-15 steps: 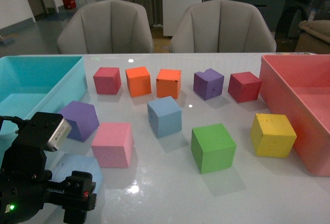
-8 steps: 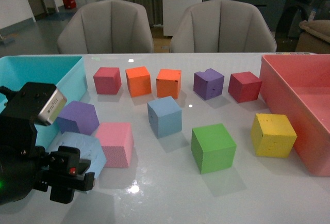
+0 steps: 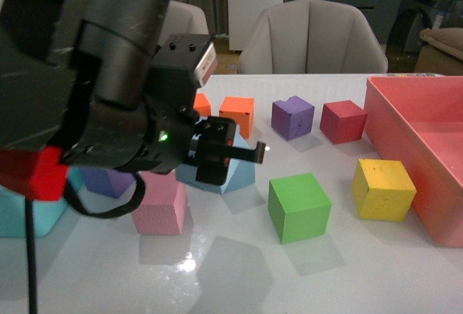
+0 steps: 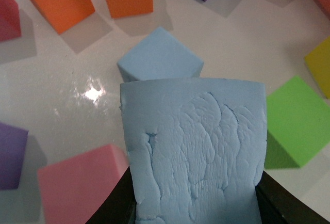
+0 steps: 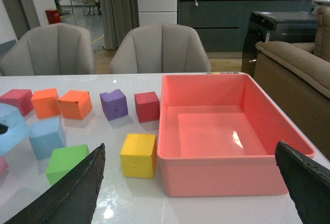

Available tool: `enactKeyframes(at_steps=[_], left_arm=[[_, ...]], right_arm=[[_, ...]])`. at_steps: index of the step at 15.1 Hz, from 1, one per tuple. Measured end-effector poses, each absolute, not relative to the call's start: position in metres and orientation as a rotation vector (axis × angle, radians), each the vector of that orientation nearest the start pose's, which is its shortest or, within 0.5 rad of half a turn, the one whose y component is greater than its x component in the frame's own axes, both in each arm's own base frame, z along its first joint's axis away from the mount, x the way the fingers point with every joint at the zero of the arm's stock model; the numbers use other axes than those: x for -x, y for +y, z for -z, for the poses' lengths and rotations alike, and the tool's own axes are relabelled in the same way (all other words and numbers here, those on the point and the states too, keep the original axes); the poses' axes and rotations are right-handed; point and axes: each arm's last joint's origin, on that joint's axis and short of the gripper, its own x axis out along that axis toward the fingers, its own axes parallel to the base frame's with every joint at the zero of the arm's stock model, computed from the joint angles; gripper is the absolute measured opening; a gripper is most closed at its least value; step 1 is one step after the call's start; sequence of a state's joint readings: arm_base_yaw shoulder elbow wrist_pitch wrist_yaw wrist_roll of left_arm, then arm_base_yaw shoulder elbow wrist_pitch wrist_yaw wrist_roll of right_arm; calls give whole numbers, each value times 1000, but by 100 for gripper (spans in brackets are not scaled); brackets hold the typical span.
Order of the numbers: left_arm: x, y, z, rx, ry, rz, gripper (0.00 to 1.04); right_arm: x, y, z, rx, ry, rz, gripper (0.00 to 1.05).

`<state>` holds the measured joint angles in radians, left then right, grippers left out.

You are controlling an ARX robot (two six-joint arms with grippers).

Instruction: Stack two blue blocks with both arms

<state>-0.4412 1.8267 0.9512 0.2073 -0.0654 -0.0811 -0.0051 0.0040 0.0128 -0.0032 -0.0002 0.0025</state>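
My left gripper (image 4: pixel 196 203) is shut on one pale blue block (image 4: pixel 193 152), held in the air. The second blue block (image 4: pixel 160 61) sits on the table just beyond and below it, apart from it. In the front view the left arm fills the left half. Its gripper (image 3: pixel 217 156) hangs over the second blue block (image 3: pixel 242 173) and hides the held one. My right gripper (image 5: pixel 188 182) is open and empty, low over the table before the red bin. Its view shows the table block (image 5: pixel 46 137) and the held block (image 5: pixel 11 126) at far left.
A pink cube (image 3: pixel 159 209), a green cube (image 3: pixel 298 207) and a yellow cube (image 3: pixel 383 189) stand near the second blue block. Orange (image 3: pixel 237 113), purple (image 3: pixel 292 117) and dark red (image 3: pixel 342 121) cubes line the back. A red bin (image 3: pixel 427 155) stands right, a turquoise bin (image 3: pixel 22 213) left.
My left arm has lifted the blue block from the front left of the table and carried it up and right, to over the second blue block.
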Motion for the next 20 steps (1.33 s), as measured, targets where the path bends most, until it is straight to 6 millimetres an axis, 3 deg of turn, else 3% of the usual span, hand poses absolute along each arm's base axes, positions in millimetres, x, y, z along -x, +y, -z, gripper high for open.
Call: enactKeyframes(at_steps=[4,13,16,18,20], left_arm=[[-374,-188,-150,-72,688,296,41],[-398,-200,-142,-56,720,258,41],[-417,-193,-138,-15,720,200,40],[-419,-194,-137,23,706,211,99],[-418,-194,-136,26,699,210,98]], right_arm=[[-97,0,-167,-2,-5,5,98],[-97,0,-167,-2,-6,5,98],[-97,0,-167,-2,-5,5,98],[-97,0,-167,-2,-5,5,98],[-97,0,-167,-2,-6,5,98]])
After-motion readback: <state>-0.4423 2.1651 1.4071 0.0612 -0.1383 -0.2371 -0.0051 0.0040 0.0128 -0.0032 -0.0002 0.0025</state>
